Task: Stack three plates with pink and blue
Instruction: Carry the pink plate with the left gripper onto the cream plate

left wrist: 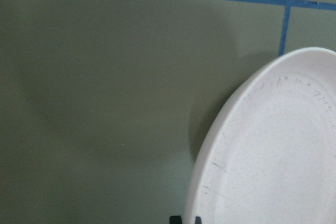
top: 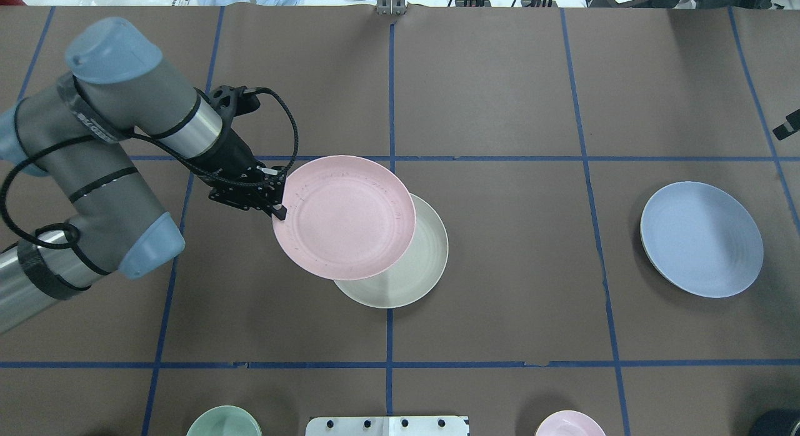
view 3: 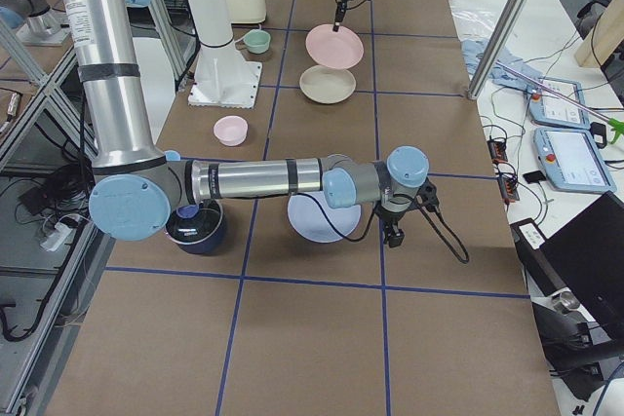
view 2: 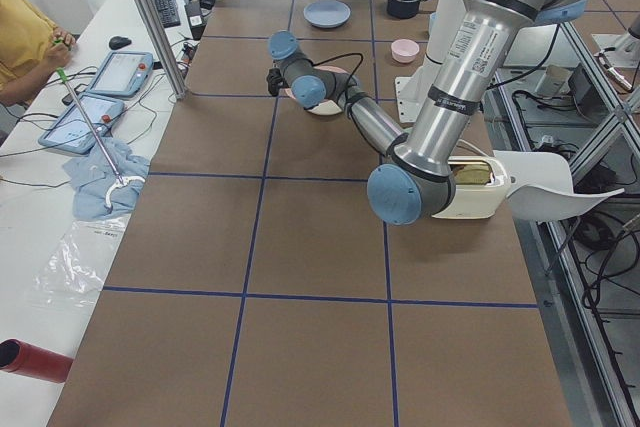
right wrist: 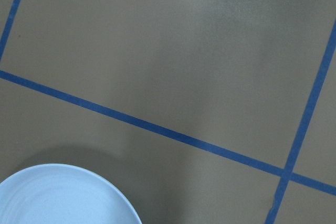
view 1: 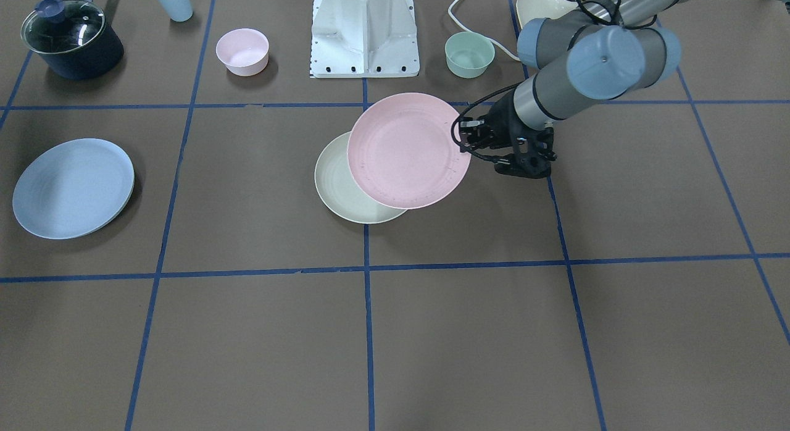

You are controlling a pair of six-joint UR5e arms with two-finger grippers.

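Observation:
My left gripper (top: 279,208) is shut on the left rim of the pale pink plate (top: 345,216) and holds it in the air. The plate hangs over the cream-white plate (top: 406,273), shifted toward my left, so it covers only part of it. In the front view the pink plate (view 1: 407,150) hides the cream plate's (view 1: 342,193) upper right. The wrist view shows the pink plate's rim (left wrist: 273,145) at my fingertips. The light blue plate (top: 701,238) lies flat on my right side. My right gripper (view 3: 393,234) hangs just beyond it; it is open.
Near the robot base (view 1: 365,36) stand a small pink bowl (view 1: 242,51), a green bowl (view 1: 469,54), a light blue cup (view 1: 173,2) and a dark lidded pot (view 1: 71,39). Blue tape lines grid the brown table.

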